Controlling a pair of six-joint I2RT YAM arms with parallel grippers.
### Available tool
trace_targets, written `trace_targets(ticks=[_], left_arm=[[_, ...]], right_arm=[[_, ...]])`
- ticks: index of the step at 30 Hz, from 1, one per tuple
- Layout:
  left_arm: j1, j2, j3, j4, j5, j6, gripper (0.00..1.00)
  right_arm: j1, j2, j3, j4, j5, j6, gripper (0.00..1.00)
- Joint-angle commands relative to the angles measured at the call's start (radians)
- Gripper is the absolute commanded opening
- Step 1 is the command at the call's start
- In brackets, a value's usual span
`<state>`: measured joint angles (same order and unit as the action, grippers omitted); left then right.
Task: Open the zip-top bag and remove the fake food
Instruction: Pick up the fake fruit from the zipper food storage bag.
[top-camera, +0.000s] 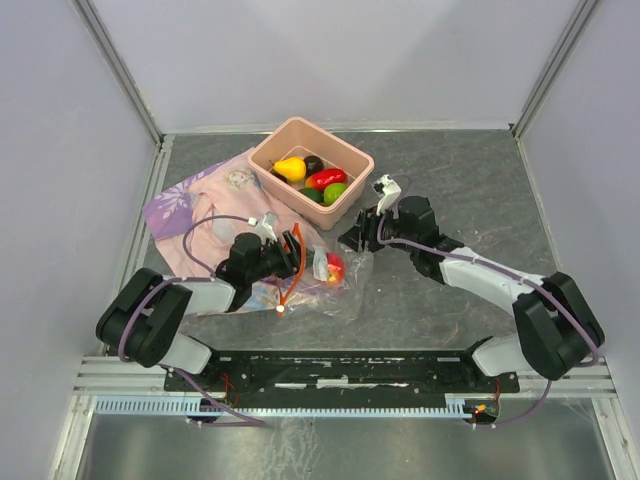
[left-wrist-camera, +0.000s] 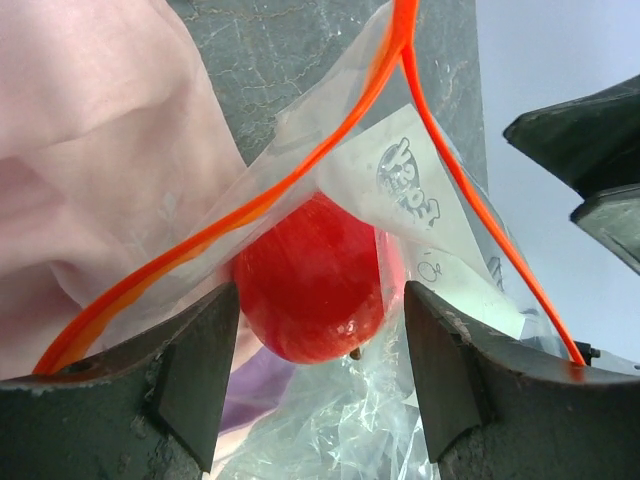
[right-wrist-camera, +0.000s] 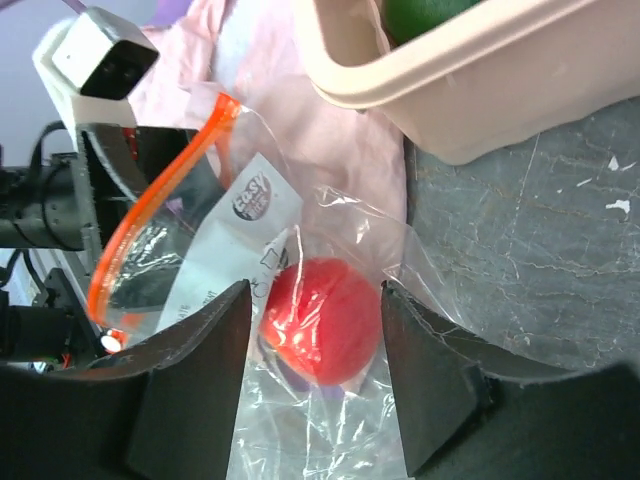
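The clear zip-top bag (top-camera: 345, 285) lies on the table with its orange-red zip strip (top-camera: 292, 262) parted into a loop. One red fake fruit (top-camera: 335, 266) sits inside it. My left gripper (top-camera: 295, 252) is open at the bag's mouth; in the left wrist view the red fruit (left-wrist-camera: 315, 285) lies between its fingers (left-wrist-camera: 200, 370), under the zip strip (left-wrist-camera: 300, 170). My right gripper (top-camera: 358, 238) is open over the bag's far side; the right wrist view shows the fruit (right-wrist-camera: 322, 320) through the plastic (right-wrist-camera: 330, 430) between its fingers (right-wrist-camera: 430, 390).
The salmon-pink tub (top-camera: 268, 150) stands behind the bag and holds yellow (top-camera: 291, 168), red (top-camera: 326, 178), green (top-camera: 335, 192) and dark fake fruits. The pink-and-purple cloth (top-camera: 200, 205) lies under the left arm and the bag. Grey walls close in on three sides.
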<state>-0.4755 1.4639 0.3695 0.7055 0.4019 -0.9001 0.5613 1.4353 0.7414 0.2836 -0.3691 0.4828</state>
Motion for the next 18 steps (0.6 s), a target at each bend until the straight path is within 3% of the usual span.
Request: trace_targets(ticks=[1,4,9,18], left_arm=[[-0.005,-0.050,-0.015,0.043,0.008,0.034,0.73],[-0.006,-0.056,-0.023,0.046,0.023,0.030,0.73],[-0.009,-0.067,-0.041,0.048,0.033,0.025,0.73],[-0.024,-0.054,-0.045,0.059,0.037,0.020,0.75]], right_arm=[[0.004,-0.055,-0.041,-0.030,0.030,0.015,0.61],[0.006,-0.031,-0.074,-0.035,0.032,0.008,0.47],[0.020,0.036,-0.074,-0.032,0.030,0.007,0.34],[0.072,0.159,-0.007,-0.032,-0.003,-0.009,0.30]])
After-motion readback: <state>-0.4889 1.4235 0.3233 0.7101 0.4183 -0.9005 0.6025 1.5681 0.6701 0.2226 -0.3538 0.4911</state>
